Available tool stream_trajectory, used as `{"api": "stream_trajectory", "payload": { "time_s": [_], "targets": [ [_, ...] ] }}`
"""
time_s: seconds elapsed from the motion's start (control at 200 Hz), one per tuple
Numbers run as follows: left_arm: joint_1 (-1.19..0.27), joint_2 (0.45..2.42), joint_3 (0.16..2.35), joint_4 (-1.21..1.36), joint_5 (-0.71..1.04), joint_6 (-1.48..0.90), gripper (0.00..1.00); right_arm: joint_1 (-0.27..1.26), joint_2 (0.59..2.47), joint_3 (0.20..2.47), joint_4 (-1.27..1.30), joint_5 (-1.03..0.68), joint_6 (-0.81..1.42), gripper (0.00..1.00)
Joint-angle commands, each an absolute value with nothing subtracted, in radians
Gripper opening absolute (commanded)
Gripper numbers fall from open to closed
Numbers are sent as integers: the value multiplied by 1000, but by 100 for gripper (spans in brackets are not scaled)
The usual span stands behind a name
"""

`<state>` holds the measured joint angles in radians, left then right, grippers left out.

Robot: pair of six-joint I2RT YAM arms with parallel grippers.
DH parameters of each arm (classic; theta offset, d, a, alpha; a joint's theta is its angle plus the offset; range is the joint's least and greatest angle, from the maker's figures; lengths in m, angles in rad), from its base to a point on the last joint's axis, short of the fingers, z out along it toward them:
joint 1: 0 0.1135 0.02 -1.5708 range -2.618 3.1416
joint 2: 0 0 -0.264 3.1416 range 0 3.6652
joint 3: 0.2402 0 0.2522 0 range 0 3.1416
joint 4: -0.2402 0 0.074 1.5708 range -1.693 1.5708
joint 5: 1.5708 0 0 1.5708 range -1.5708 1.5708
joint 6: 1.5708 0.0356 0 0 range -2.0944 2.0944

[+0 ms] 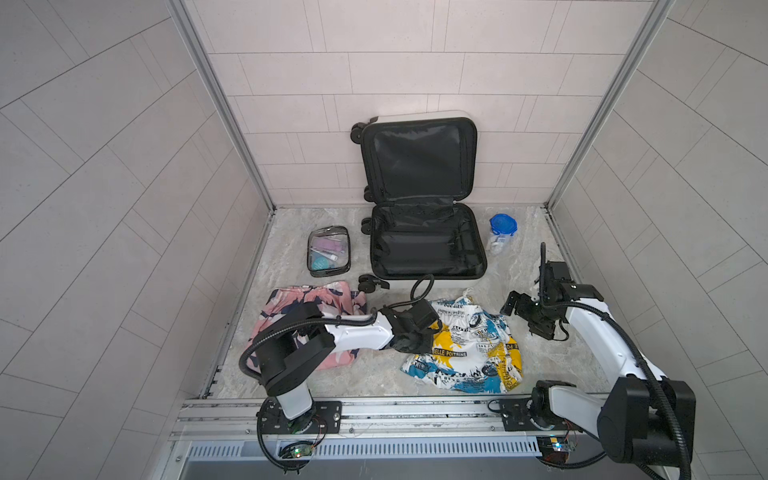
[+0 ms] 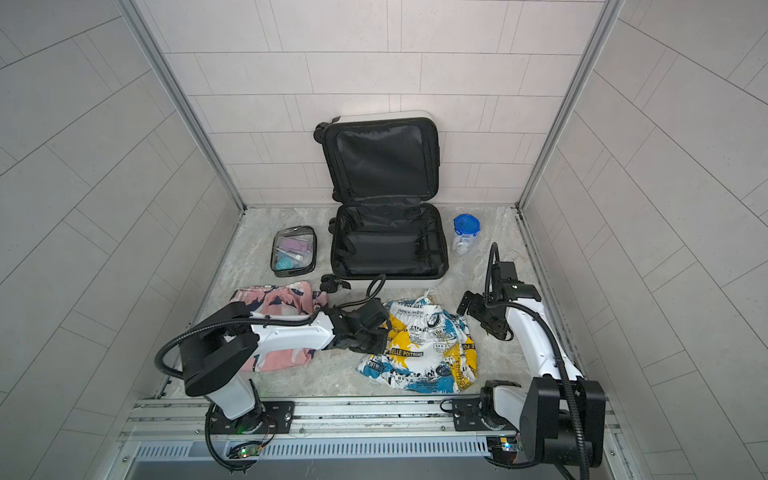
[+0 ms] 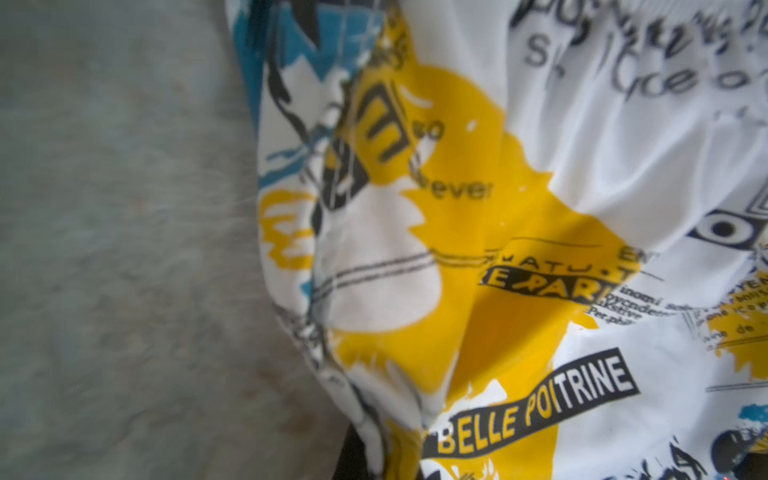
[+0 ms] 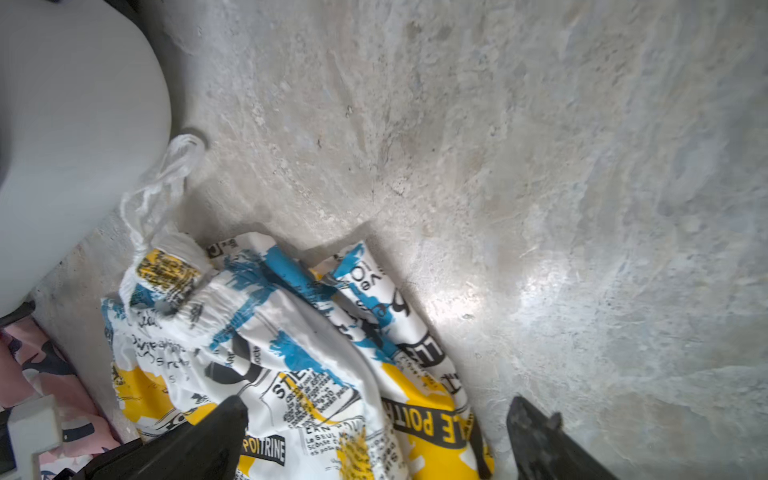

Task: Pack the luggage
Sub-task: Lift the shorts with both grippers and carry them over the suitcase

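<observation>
By the back wall [image 1: 395, 83], luggage [image 1: 419, 249] lies open sideways (wheels left).

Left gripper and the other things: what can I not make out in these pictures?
- Fingers of the left gripper: hidden under its own wrist in both top views; close printed shorts crowd the left wrist view.
- Pink garment: top views, partly under the left arm.
- Blue-lidded jar, contents: too small, top views.
</observation>
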<state>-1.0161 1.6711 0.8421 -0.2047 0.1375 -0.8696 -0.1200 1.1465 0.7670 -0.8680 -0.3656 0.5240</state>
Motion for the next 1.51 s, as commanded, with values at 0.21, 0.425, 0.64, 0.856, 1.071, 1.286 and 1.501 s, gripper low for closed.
{"api": "stream_trajectory", "payload": {
  "time_s": [0.21, 0.425, 0.64, 0.856, 1.071, 1.286, 1.501],
  "targets": [
    [-1006, 1652, 777, -317, 74, -909, 0, -7, 1161, 612, -784, -449, 589, 99],
    [-1003, 1630, 775, -320, 67, -908, 55, 68, 1160, 507, -664, -480, 656, 99],
    [-975, 1624, 744, -273, 90, -918, 69, 115, 1220, 505, -598, -489, 680, 86],
    [-973, 1732, 782, -221, 148, -888, 54, 175, 1276, 523, -545, -486, 724, 65],
    [-976, 1754, 833, -204, 188, -865, 22, 240, 1270, 567, -544, -488, 754, 25],
    [-997, 1649, 890, -346, 154, -859, 0, 294, 1195, 635, -645, -487, 777, 0],
    [-1045, 1494, 1018, -589, 75, -832, 0, 305, 1028, 736, -800, -522, 792, 0]
  ]
}}
